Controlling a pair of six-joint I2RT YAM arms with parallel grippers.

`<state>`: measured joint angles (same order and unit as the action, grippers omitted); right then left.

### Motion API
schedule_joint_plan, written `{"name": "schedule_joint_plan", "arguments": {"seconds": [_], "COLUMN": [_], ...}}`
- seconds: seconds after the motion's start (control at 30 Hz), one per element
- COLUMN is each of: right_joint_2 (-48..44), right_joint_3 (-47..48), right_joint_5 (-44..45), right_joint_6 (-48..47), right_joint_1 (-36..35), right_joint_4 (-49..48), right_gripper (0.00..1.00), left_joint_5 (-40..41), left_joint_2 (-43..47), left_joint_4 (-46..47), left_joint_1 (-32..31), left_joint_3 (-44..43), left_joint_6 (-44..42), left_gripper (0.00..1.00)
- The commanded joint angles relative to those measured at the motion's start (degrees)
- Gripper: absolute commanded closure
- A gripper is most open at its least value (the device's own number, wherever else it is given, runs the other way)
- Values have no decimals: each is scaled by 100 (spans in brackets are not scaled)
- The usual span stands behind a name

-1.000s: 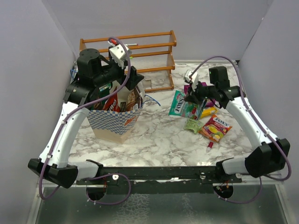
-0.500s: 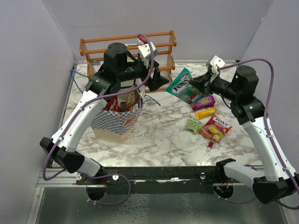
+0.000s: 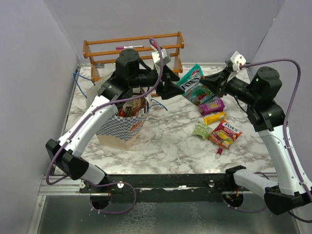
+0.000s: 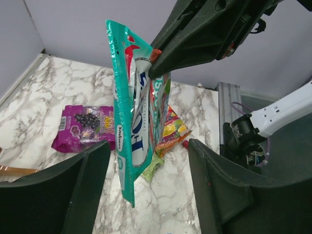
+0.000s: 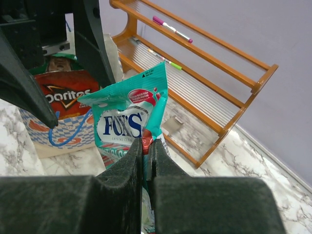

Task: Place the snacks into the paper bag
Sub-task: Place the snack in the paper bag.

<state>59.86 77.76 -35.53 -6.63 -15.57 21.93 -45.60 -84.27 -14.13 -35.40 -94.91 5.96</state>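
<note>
A teal Fox's packet [image 3: 191, 87] hangs in the air right of the paper bag [image 3: 119, 127], with my right gripper [image 3: 208, 87] shut on its top edge [image 5: 127, 122]. My left gripper [image 3: 171, 87] is open, its jaws on either side of the packet's lower end [image 4: 134, 122] without touching it. The checkered bag [image 5: 41, 129] holds a red Doritos packet [image 5: 63, 95] and other snacks. On the marble lie a magenta pack [image 3: 212, 106], a small yellow-red pack [image 3: 214, 117], a light-green one [image 3: 201, 129] and a red-yellow Fox's pack [image 3: 225, 133].
A wooden rack [image 3: 134, 53] stands against the back wall behind the bag, with a pink pen on its top shelf. A tiny red cap-like object [image 3: 219, 152] lies near the front right. Purple walls close in both sides.
My right gripper lifted the teal packet off the table almost straight up. My left arm swung from over the bag to the packet, and its jaws narrowed a little.
</note>
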Motion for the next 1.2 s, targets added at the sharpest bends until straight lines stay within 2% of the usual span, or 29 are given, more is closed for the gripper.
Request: {"name": "schedule_joint_plan", "arguments": {"seconds": [0.0, 0.3, 0.47, 0.63, 0.73, 0.83, 1.0, 1.17], "right_joint_2": [-113, -183, -255, -308, -390, -469, -641, -852], "right_joint_3": [239, 86, -26, -181, -340, -493, -799, -776], "right_joint_5": [-233, -501, -637, -782, -737, -559, -407, 148], "right_joint_6": [220, 372, 426, 447, 330, 72, -503, -953], "right_joint_1": [5, 113, 185, 238, 262, 283, 283, 283], "right_joint_4": [-253, -376, -423, -469, -471, -373, -225, 23], "right_gripper": [99, 99, 99, 99, 98, 86, 50, 29], "left_joint_5": [-434, -511, -573, -607, -567, -484, -103, 468], "left_joint_2": [-63, -176, -231, -207, -170, -67, -4, 38], "left_joint_4": [639, 812, 944, 1016, 945, 757, 416, 29], "left_joint_1": [-126, -307, -360, -388, -387, -389, -377, -327], "left_joint_3": [205, 326, 380, 392, 384, 361, 167, -107], "left_joint_6": [509, 598, 670, 660, 521, 255, -52, -298], "left_gripper": [37, 58, 77, 100, 100, 100, 100, 100]}}
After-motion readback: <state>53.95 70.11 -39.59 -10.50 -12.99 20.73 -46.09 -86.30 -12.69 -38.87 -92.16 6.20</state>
